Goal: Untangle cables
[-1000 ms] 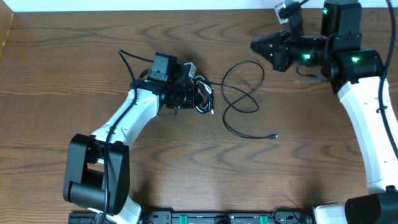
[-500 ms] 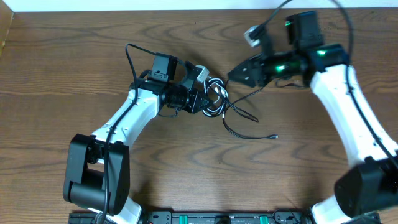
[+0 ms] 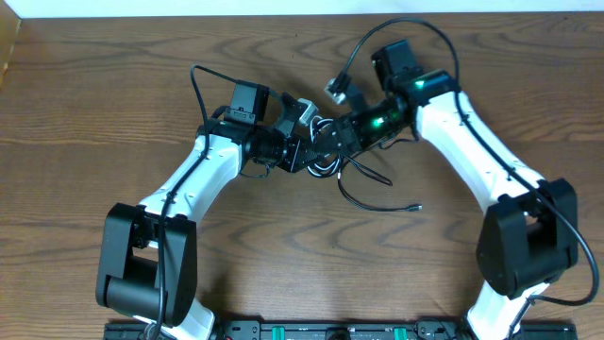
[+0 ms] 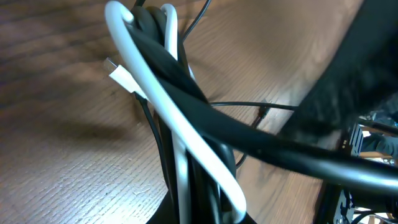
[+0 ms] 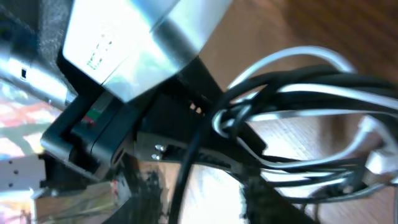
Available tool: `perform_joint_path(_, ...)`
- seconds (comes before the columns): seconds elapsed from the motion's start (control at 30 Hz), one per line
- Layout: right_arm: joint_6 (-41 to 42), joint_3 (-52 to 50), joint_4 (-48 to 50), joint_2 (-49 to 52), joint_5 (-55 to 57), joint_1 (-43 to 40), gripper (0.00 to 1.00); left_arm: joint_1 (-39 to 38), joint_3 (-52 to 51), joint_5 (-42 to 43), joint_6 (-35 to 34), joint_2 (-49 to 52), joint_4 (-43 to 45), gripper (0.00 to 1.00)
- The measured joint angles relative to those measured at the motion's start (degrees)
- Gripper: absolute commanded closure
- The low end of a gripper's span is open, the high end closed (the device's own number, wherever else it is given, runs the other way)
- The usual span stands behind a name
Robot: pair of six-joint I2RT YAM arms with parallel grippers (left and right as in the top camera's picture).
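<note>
From above, the cables (image 3: pixel 326 156) are held as a tight bundle above the counter (image 3: pixel 283 246), the left hand (image 3: pixel 300 151) closed on the bundle's left side. The right hand (image 3: pixel 342 135) presses in at the bundle's upper right; it is partly open, and whether it is closing cannot be told. One black cable (image 3: pixel 363 200) trails out below and right of the bundle, ending in a plug (image 3: pixel 416 206). In the left wrist view the bundle rises from the bottom edge, a white cable (image 4: pixel 180 124) looping over black ones, with the right arm (image 4: pixel 348 81) a dark blur right of it. In the right wrist view the bundle (image 5: pixel 298 93) lies just right of the left wrist (image 5: pixel 137 37); its own fingers are not clear.
</note>
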Motion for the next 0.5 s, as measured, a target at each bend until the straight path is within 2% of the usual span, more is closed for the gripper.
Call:
perform_joint_path(0.3,-0.3,0.0,2.0,-0.7,-0.6,-1.3,0.99,0.0,0.0,-2.2,0.3,0.0,-0.8,0.93)
perform_joint_path(0.5,-1.0,-0.1,1.9,-6.4,0.2,-4.5,0.99,-0.5,0.0,-2.8,1.3,0.0,-1.3,0.93)
